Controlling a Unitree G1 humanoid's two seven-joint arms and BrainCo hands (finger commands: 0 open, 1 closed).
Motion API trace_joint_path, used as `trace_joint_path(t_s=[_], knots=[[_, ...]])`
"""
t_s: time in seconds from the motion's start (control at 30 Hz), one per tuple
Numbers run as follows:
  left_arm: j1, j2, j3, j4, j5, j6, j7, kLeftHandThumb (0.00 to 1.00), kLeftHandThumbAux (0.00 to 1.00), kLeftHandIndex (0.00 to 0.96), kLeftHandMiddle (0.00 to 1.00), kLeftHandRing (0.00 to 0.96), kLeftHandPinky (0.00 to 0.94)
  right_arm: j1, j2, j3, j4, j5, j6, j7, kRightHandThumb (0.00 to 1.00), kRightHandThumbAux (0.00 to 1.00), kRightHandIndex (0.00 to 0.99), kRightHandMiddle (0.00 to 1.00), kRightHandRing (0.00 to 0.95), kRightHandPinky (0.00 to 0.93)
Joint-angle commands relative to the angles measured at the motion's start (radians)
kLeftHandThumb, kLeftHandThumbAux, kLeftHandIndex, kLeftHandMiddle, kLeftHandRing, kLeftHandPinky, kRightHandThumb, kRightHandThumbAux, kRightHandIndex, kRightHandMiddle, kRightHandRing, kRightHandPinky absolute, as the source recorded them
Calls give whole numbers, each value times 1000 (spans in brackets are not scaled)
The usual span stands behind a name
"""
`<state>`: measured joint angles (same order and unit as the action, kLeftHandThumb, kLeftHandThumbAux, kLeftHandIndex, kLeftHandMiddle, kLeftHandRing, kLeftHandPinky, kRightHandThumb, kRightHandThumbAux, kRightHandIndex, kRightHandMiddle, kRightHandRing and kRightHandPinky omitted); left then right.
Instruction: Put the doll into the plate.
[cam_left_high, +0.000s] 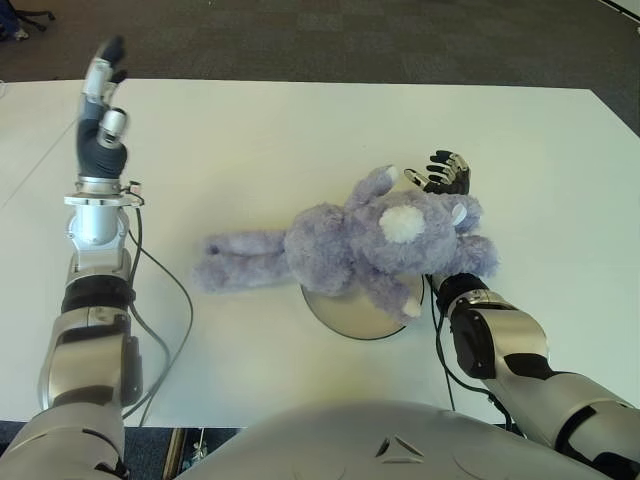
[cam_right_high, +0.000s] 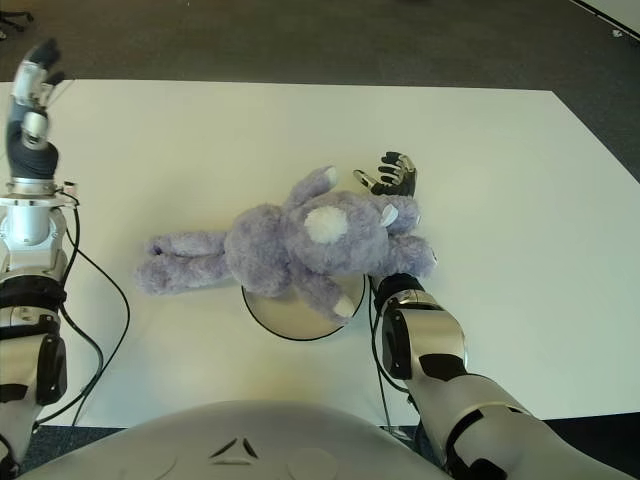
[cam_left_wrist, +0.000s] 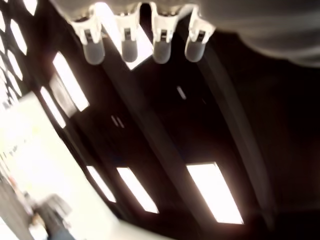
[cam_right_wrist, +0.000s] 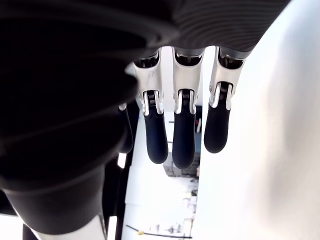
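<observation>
The doll (cam_left_high: 370, 245), a fluffy lilac plush with a white muzzle, is lying stretched out, its middle over the plate (cam_left_high: 352, 311), its head lying against the right hand (cam_left_high: 440, 175), whose relaxed fingers are gripping nothing. The left hand (cam_left_high: 103, 105) is pointing upward, fingers extended, well away. The white table (cam_left_high: 250, 140) is sitting on dark carpet (cam_left_high: 330, 40).

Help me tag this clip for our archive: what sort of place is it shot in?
Probably a lab or office workspace: a plain white table on dark carpet, long ceiling light panels, and a staged task, a doll over a plate.
</observation>
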<state>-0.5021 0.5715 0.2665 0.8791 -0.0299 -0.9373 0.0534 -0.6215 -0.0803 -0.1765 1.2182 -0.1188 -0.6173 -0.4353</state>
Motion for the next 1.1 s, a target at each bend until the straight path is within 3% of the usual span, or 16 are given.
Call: trace_joint_path(t_s=[0.03,0.07,0.1,0.17,0.3,0.47,0.67,0.93,1.03,1.1], knots=[[-167,-25,49,177,-16,86,114,0,41,0,0,227,270,227,84,10,136,-12,71,8,27,911,299,345,372,360],[-176,-33,57,198,-24,106,127,0,48,0,0,194,220,227,84,9,136,-11,71,12,26,910,299,345,371,361],[-183,-38,63,215,-29,119,137,0,72,0,0,88,155,227,84,8,136,-10,70,14,17,907,298,344,370,355],[-191,-49,68,236,-31,148,157,0,85,0,0,43,141,226,83,7,136,-9,68,16,8,904,301,343,368,335],[-197,-103,38,246,-11,264,198,0,144,0,0,0,9,224,82,5,137,-8,72,15,6,911,304,342,369,365],[-221,-130,26,297,-18,401,172,0,230,0,0,0,0,223,79,3,138,-7,79,15,14,917,304,341,366,343],[-245,-175,-2,359,2,545,160,0,318,0,0,0,0,223,71,7,138,-13,80,10,16,908,296,340,368,378],[-243,-241,-48,422,36,631,98,0,359,0,0,0,0,222,67,3,138,-9,78,12,19,910,299,343,369,368],[-233,-264,-49,474,49,715,39,0,381,0,0,0,0,223,63,6,138,-12,79,15,19,914,297,339,366,352],[-217,-298,-99,481,97,715,8,0,400,0,0,0,0,225,61,11,138,-18,76,14,4,912,292,337,371,375]])
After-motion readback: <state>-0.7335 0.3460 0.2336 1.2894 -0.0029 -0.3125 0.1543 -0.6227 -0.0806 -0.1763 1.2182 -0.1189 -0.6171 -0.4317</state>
